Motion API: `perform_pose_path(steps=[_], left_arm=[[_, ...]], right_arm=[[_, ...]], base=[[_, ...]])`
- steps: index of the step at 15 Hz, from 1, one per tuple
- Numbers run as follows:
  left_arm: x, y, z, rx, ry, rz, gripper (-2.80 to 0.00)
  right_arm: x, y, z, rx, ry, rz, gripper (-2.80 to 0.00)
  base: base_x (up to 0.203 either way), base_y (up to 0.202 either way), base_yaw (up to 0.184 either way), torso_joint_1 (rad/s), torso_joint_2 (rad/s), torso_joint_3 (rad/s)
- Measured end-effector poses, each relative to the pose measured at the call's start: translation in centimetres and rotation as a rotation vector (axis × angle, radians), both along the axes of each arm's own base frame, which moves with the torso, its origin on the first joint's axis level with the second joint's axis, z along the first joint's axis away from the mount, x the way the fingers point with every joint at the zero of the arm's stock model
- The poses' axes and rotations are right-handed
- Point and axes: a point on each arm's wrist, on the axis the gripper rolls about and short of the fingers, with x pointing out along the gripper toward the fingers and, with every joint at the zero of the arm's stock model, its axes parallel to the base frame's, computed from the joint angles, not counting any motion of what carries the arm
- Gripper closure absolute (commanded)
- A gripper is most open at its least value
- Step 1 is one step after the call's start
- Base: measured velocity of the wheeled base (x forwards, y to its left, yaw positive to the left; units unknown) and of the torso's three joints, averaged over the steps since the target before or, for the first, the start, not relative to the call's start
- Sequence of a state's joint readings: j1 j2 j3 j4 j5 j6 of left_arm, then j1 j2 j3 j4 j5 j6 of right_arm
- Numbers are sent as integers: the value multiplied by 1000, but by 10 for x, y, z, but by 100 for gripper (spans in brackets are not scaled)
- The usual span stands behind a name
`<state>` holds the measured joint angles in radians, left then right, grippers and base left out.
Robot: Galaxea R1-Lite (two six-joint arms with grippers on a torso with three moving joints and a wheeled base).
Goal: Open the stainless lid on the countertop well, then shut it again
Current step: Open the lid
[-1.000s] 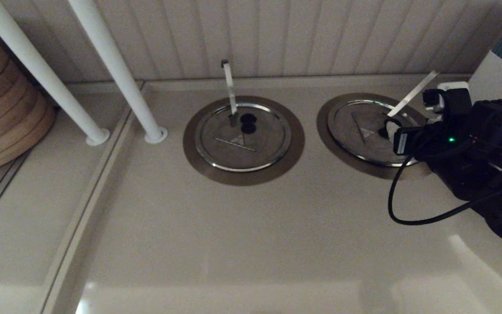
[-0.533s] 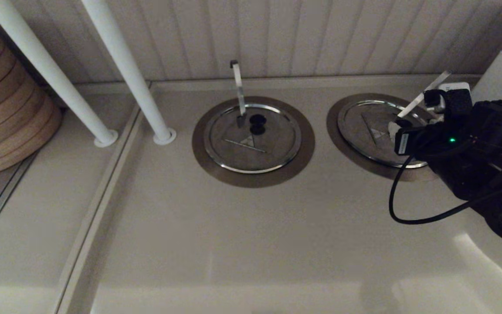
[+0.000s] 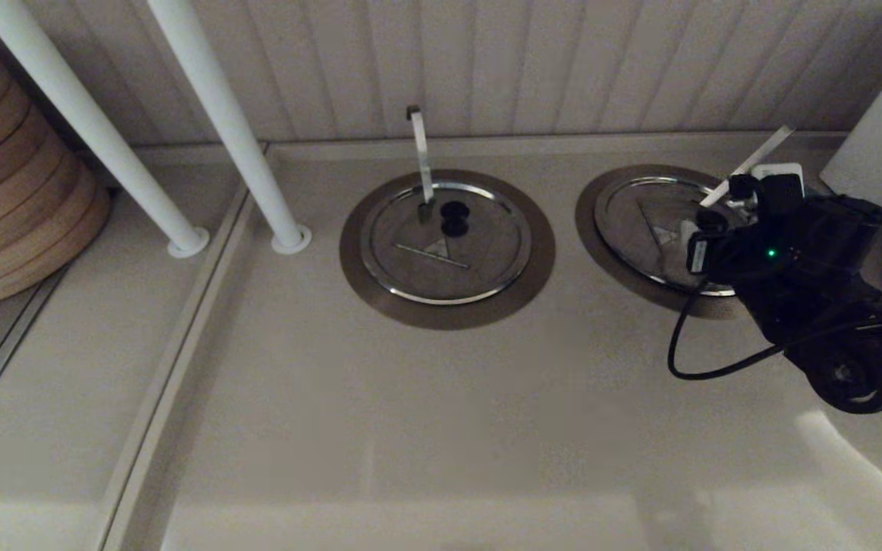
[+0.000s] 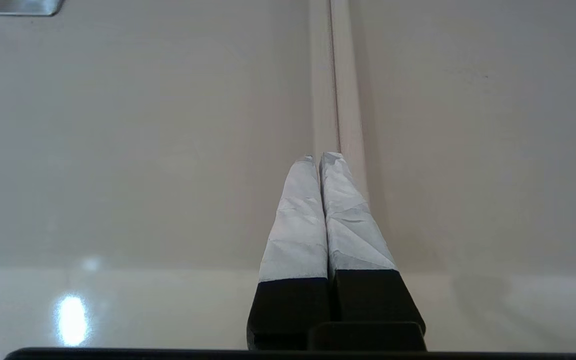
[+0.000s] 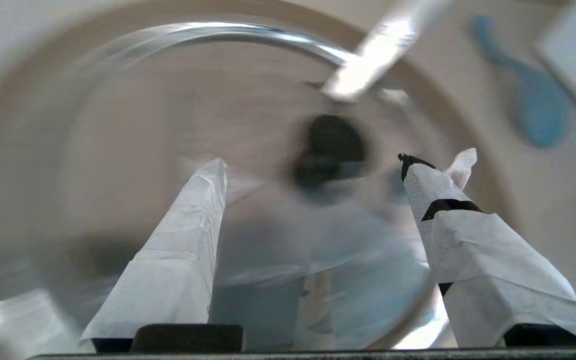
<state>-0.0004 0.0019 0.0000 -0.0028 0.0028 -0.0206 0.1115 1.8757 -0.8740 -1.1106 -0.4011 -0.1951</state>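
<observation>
Steel-bright, the stainless lid lies closed beneath the right gripper, jaws spread wide, empty.

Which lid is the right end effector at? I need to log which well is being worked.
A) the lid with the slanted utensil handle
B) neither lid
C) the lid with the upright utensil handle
A: the open right end effector hovers over the stainless lid, whose slanted utensil handle leans beside its black knob.
</observation>
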Motion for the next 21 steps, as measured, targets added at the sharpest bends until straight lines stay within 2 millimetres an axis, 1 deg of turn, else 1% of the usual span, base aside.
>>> perform_pose_path(steps=[2,5,8,11,21], left_arm=[[0,0,0,0,0,0,0],[0,0,0,0,0,0,0],[0,0,0,0,0,0,0],[0,0,0,0,0,0,0],[0,0,0,0,0,0,0]], right_arm=[[7,-10,0,20,-14,-29,-280],[13,-13,3,82,-53,-34,-280],[14,-12,9,148,-95,-31,-280],[16,-16,12,157,-102,-43,-280],[26,-19,-4,198,-68,-50,-280]], base=[[0,0,0,0,0,0],[0,0,0,0,0,0],[0,0,0,0,0,0],[0,0,0,0,0,0],[0,0,0,0,0,0]])
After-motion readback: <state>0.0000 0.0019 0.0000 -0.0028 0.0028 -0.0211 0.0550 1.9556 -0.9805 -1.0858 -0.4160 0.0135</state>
